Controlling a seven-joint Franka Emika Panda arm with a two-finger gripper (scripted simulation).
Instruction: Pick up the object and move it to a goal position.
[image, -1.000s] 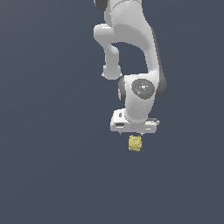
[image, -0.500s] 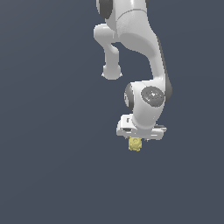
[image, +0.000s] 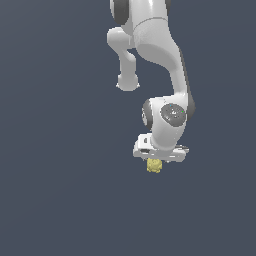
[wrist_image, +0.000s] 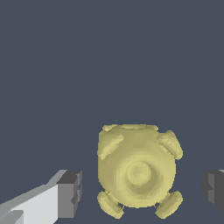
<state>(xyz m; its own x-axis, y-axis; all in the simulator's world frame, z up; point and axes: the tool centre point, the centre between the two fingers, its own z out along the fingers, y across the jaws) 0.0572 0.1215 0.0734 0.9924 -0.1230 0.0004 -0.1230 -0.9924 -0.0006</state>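
The object (image: 154, 166) is a small pale-yellow, roughly round lump with knobbly bumps, resting on the dark grey floor. My white gripper (image: 157, 161) hangs straight down over it, with the hand just above its top. In the wrist view the object (wrist_image: 138, 170) sits between my two fingers. One dark fingertip (wrist_image: 69, 194) and the other (wrist_image: 214, 189) each stand on a side of it with a visible gap. The gripper (wrist_image: 141, 191) is open and not touching the object.
The floor (image: 60, 200) is a plain dark grey surface all around. The white arm (image: 155, 45) rises above the gripper to the top of the exterior view. No other objects or goal marker show.
The gripper has come down and shifted slightly to the exterior view's right, so its fingers now straddle the object. The object has stayed in place.
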